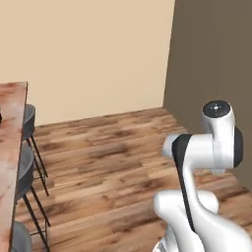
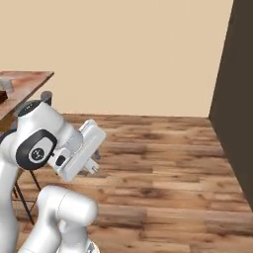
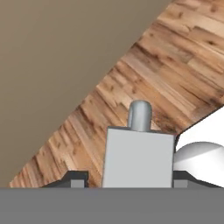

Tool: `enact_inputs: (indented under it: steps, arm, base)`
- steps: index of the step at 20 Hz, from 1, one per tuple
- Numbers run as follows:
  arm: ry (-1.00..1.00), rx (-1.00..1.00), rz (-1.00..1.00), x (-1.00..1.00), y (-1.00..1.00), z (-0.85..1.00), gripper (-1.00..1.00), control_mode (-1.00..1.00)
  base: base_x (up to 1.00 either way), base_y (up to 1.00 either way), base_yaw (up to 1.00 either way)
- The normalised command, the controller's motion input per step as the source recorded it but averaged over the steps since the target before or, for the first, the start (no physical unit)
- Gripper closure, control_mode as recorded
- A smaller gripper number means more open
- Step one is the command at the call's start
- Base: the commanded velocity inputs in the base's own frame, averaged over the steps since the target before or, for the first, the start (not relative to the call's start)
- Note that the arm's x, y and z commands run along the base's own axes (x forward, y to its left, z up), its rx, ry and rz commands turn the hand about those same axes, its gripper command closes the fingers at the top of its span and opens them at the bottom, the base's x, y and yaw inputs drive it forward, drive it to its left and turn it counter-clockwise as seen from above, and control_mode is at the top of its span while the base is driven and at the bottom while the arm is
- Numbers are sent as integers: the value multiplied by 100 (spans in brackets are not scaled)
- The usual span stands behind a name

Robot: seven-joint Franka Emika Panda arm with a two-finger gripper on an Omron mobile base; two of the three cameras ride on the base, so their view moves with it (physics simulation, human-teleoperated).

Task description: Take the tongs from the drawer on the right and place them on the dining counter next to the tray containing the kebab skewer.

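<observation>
In the hand view the tongs (image 3: 138, 154), a light-grey metal piece with a rounded end, sit between my two dark fingertips, so my gripper (image 3: 130, 180) is shut on them. From the right base view the gripper (image 2: 92, 167) hangs folded close to the arm, over the wooden floor and well above it. The dining counter (image 1: 11, 147), with its reddish-brown marbled top, lies at the left edge, and its corner (image 2: 29, 81) shows at the upper left of the right base view. The drawer and the kebab skewer are out of view. A small grey and dark shape (image 2: 4, 90) rests on the counter at the frame edge, too cut off to name.
Grey-seated stools on black legs (image 1: 25, 147) line the counter's near side. A beige wall (image 1: 93, 54) closes the back and a dark brown wall (image 1: 216, 54) runs along the right. Wide wooden floor (image 2: 163, 163) stretches between them.
</observation>
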Motion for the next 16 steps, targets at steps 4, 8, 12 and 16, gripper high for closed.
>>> enact_inputs:
  steps: [4, 8, 12, 16]
  arm:
    - [0, 0, 0, 0, 0, 0, 100, 100]
    - [0, 0, 0, 0, 0, 0, 100, 100]
    - [0, 0, 0, 0, 0, 0, 100, 100]
    - [0, 0, 0, 0, 0, 0, 100, 100]
  base:
    - [93, -9, 74]
    - [93, -9, 74]
    - [92, -9, 75]
    - [90, -10, 75]
